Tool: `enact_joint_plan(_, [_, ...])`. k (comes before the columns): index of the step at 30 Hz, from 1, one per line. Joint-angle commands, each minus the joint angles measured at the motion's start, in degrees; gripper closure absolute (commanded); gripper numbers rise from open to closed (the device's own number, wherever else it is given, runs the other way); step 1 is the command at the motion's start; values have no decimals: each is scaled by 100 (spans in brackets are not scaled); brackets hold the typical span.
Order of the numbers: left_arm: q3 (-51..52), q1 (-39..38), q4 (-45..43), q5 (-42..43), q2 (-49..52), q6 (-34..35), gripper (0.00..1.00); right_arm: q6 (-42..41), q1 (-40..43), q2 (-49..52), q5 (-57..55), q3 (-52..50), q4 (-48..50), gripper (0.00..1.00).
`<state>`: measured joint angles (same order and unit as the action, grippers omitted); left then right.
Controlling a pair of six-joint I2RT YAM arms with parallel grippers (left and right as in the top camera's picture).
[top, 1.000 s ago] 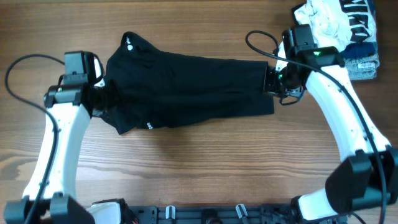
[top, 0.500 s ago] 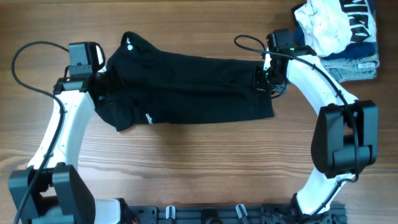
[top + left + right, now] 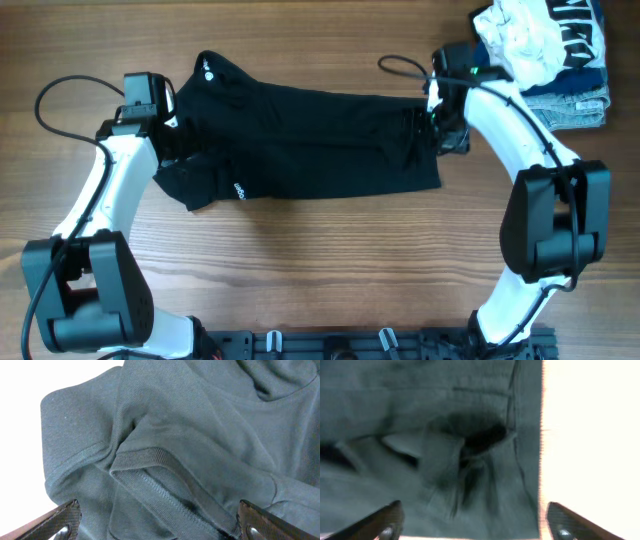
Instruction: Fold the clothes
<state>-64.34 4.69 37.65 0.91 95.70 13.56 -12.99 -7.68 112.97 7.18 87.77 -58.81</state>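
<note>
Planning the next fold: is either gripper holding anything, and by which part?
Nothing is held. The left gripper is open over the black shirt's sleeve cuff, and the right gripper is open over its bunched hem end.

Found bare desk [image 3: 320, 270] along the near edge between the left arm [image 3: 100, 205] and the right arm [image 3: 520, 125] and at the far left corner, but met the spread black shirt [image 3: 310, 140] across the middle and a pile of clothes [image 3: 545, 50] crowding the far right corner.
</note>
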Motion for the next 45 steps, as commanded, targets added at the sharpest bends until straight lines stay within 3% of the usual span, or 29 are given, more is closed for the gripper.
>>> enact_joint_plan(1, [-719, 37, 501, -136, -2, -160, 0, 560, 33, -35, -192, 1506, -487, 3])
enact_joint_plan(6, [-2317, 44, 1392, 275, 48, -610, 0, 997, 31, -33, -284, 2549, -634, 3])
enact_joint_plan(13, [-3685, 42, 964, 903, 1401, -1040, 0, 1049, 33, 127, -380, 2564, -514, 2])
enact_joint_plan(22, [-3768, 42, -885, 1021, 3364, -1038, 0, 1045, 31, 181, -380, 2557, -450, 2])
enact_joint_plan(38, [-3768, 31, -2227, 1019, 4212, -1014, 4, 999, 26, 190, -380, 2542, -315, 3])
enact_joint_plan(45, [-3768, -184, -2334, 970, 4275, -1021, 16, 994, 26, 190, -378, 2540, -271, 4])
